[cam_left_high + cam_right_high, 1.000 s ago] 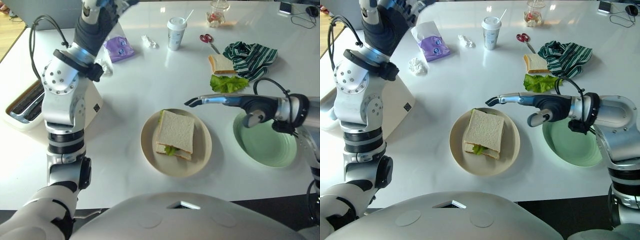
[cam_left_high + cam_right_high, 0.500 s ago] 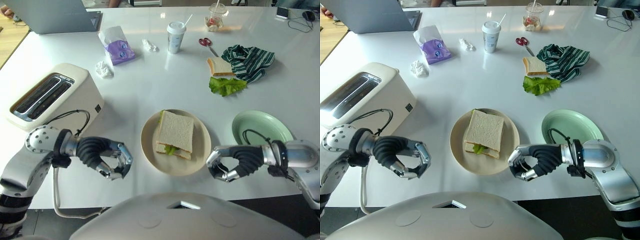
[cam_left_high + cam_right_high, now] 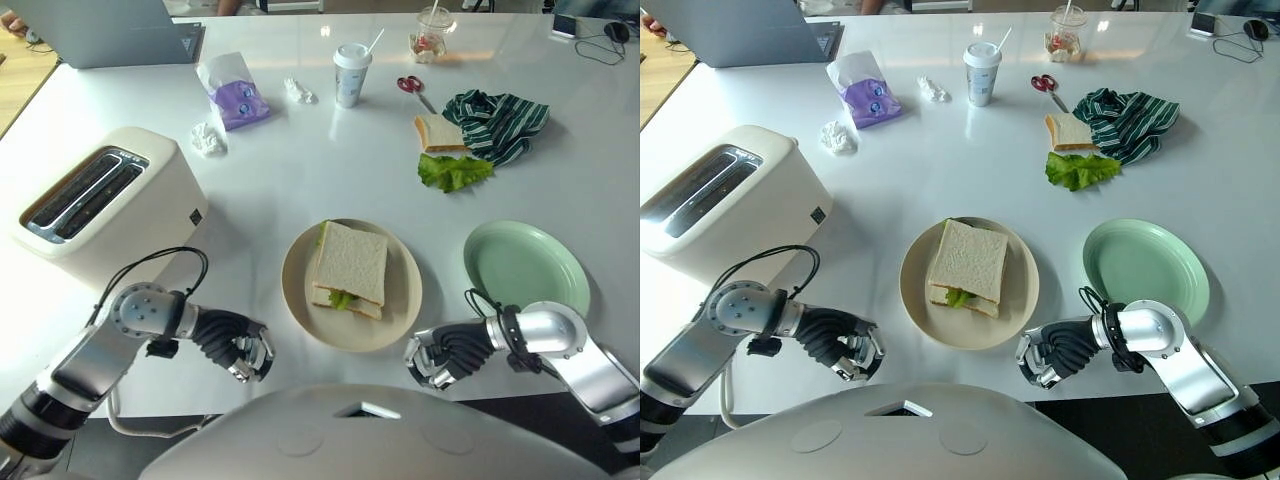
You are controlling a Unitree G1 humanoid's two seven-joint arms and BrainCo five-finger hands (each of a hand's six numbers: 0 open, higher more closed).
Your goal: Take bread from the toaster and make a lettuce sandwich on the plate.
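the sandwich (image 3: 348, 270), two bread slices with lettuce showing at its edge, lies on the beige plate (image 3: 400, 292) in the middle of the bench (image 3: 300, 170). the toaster (image 3: 100, 195) stands to the left, its slots empty. the left hand (image 3: 240, 350) and right hand (image 3: 435, 358) sit low at the near edge either side of the plate, fingers curled in, holding nothing. a spare slice (image 3: 440, 132) and loose lettuce (image 3: 455, 170) lie farther back.

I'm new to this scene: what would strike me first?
A finished lettuce sandwich sits on the beige plate at the table's centre. The left hand and right hand flank it at the near edge, curled and empty. The toaster stands at the left.
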